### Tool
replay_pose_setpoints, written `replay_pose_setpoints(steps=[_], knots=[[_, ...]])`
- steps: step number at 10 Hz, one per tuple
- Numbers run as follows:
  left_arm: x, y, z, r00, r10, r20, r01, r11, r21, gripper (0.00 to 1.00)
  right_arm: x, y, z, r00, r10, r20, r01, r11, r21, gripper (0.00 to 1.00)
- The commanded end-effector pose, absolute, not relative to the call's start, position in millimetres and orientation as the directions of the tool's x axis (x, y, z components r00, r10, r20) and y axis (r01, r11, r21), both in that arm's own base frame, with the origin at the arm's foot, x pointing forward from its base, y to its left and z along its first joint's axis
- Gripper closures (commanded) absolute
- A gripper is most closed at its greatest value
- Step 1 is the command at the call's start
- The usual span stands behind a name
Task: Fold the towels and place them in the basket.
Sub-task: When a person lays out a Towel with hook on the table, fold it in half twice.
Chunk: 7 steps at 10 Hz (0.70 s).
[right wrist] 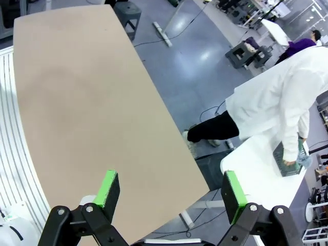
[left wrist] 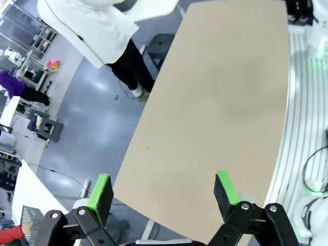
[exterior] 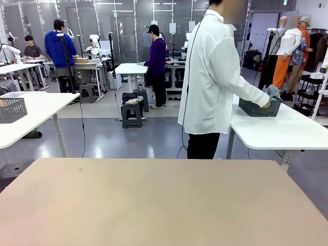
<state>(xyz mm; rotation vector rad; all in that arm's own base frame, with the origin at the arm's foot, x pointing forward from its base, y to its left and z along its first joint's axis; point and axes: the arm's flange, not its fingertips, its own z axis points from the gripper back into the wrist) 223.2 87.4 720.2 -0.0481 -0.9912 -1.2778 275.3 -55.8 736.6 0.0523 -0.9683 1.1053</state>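
Far right, basket (exterior: pixel 256 108) on side table (exterior: pixel 287 130), grey-blue towel (exterior: pixel 272 91) at its rim. Towel likely soft, limp, light: pinch corners. left gripper (left wrist: pixel 163 192), right gripper (right wrist: pixel 171 193) both spread, empty.

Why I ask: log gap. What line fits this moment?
left gripper open | right gripper open | person's hand at basket with towel

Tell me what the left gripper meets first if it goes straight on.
Most likely the tan table, near the edge facing the person; the left gripper hovers over it, jaws open.
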Motion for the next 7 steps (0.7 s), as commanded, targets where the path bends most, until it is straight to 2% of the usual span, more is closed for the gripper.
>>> replay_pose_setpoints(steps=[1, 3, 7], knots=[[246, 88, 745, 0.038, -0.73, 0.682, 0.85, 0.383, 0.362, 0.0, 267, -49, 737, 0.159, 0.72, 0.675, -0.784, 0.508, -0.357, 0.0], [266, 92, 752, 0.122, -0.71, 0.694, 0.886, 0.393, 0.246, 0.0, 267, -53, 742, 0.151, 0.715, 0.683, -0.813, 0.483, -0.326, 0.0], [268, 96, 750, 0.105, -0.665, 0.739, 0.927, 0.335, 0.17, 0.0, 266, -61, 759, 0.152, 0.708, 0.69, -0.831, 0.47, -0.299, 0.0]])
